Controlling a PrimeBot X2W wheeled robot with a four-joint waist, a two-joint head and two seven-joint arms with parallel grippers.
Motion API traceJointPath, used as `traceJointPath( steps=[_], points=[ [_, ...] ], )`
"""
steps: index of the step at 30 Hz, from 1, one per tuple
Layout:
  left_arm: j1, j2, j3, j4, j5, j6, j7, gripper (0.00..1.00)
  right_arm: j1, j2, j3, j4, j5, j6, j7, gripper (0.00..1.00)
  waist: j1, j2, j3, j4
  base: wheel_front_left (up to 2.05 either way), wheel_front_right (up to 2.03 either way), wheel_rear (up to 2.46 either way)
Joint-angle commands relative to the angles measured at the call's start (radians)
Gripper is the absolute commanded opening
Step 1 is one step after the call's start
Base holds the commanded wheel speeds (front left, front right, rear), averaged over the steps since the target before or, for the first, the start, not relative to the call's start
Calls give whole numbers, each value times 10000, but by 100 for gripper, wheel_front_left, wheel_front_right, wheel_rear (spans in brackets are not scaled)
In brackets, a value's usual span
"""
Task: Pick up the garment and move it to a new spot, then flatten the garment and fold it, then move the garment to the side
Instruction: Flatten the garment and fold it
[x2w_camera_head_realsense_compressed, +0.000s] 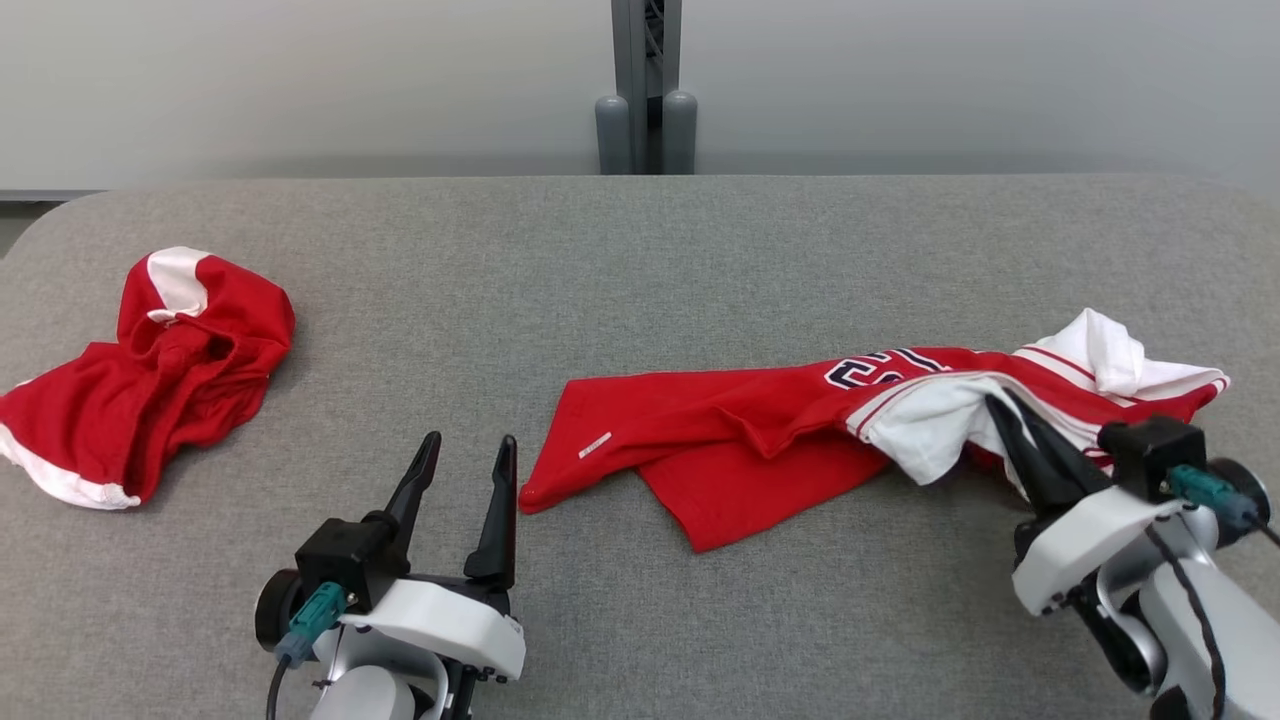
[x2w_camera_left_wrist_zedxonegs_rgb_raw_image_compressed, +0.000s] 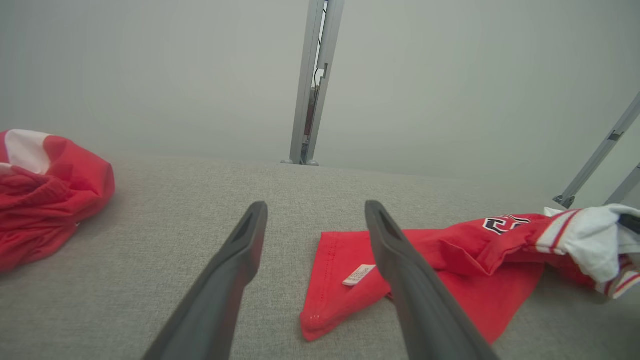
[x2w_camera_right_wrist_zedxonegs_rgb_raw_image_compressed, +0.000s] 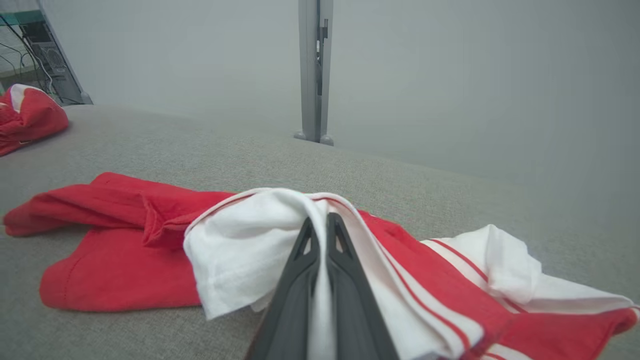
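A red and white garment (x2w_camera_head_realsense_compressed: 760, 430) with dark numbers lies stretched out and rumpled across the right half of the grey table (x2w_camera_head_realsense_compressed: 640, 250). My right gripper (x2w_camera_head_realsense_compressed: 995, 405) is shut on a white fold of the garment (x2w_camera_right_wrist_zedxonegs_rgb_raw_image_compressed: 250, 245) at its right end, the cloth pinched between the two dark fingers (x2w_camera_right_wrist_zedxonegs_rgb_raw_image_compressed: 345, 280). My left gripper (x2w_camera_head_realsense_compressed: 470, 455) stands open just left of the garment's red corner (x2w_camera_left_wrist_zedxonegs_rgb_raw_image_compressed: 325, 300), with nothing between its fingers (x2w_camera_left_wrist_zedxonegs_rgb_raw_image_compressed: 400, 270). That corner carries a small white label (x2w_camera_left_wrist_zedxonegs_rgb_raw_image_compressed: 358, 275).
A second red and white garment (x2w_camera_head_realsense_compressed: 150, 380) lies bunched at the table's left edge. A grey metal post (x2w_camera_head_realsense_compressed: 645, 90) rises behind the table's far edge. Bare grey cloth surface stretches between the two garments.
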Motion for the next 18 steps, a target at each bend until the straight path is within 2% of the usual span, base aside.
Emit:
traceJointPath(
  steps=[1,6,11,12,13,18],
  points=[
    [-26,39,-52,8,-42,-6,-34,100,-455,-255,161,87,304,2,209,0,0,0,23,69,0,0,0],
    [-216,37,-224,29,-68,-26,-34,100,-1345,-463,918,687,2048,2,1420,0,0,0,131,430,0,0,0],
    [-307,34,-313,34,-56,30,-34,100,-2163,-990,1783,1062,3974,0,2603,0,0,0,348,930,0,0,0],
    [-303,37,-326,40,-49,20,-35,100,-2341,-1049,1896,1244,4214,3,2777,20,0,0,390,1033,0,0,0],
    [-290,40,-349,47,-50,11,-34,100,-2581,-1144,2005,1378,4282,3,2724,100,0,0,428,1139,0,0,0],
    [-288,34,-418,-1,-107,36,-34,100,-3336,-1240,2111,2665,4112,3,2028,100,0,0,586,1486,0,0,0]
  ],
)
